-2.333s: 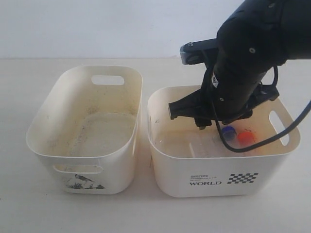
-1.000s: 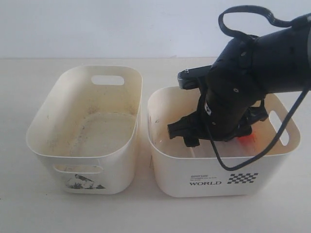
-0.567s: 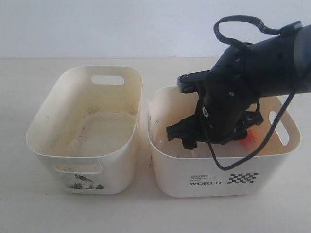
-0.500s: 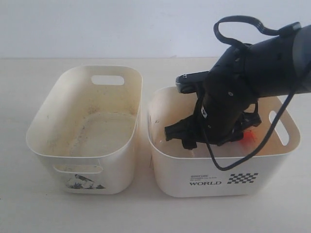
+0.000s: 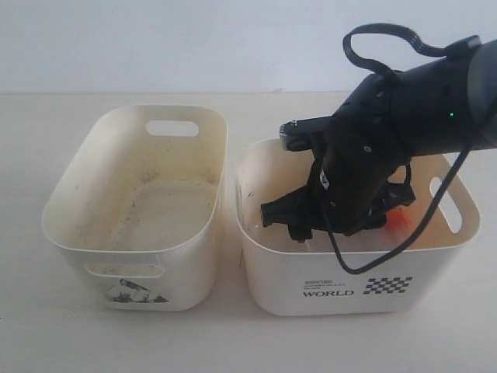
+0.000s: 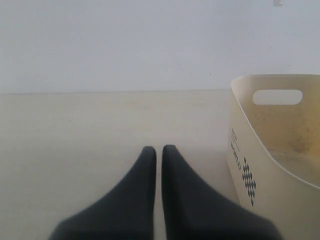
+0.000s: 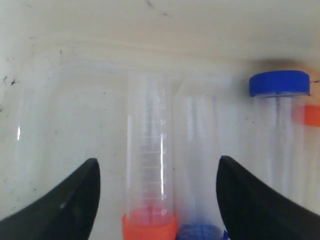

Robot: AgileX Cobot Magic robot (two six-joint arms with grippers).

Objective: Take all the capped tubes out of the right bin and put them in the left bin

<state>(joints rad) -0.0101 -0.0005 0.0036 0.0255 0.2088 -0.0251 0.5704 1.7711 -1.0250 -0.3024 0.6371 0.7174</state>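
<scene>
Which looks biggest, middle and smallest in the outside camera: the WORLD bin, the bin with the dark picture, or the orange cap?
1. WORLD bin: looks widest.
2. Picture bin: a bit narrower, so it is a close call.
3. Orange cap: tiny, and only partly showing.

Two bins: the left bin [image 5: 178, 272] and the right bin [image 5: 272, 272]. Four capped tubes: one orange-capped tube [image 7: 150, 150] and one blue-capped tube [image 7: 199, 232] between the right gripper [image 7: 158, 167] fingers, a second blue-capped tube [image 7: 279, 83] and a second orange-capped tube [image 7: 312, 115] just outside them
</scene>
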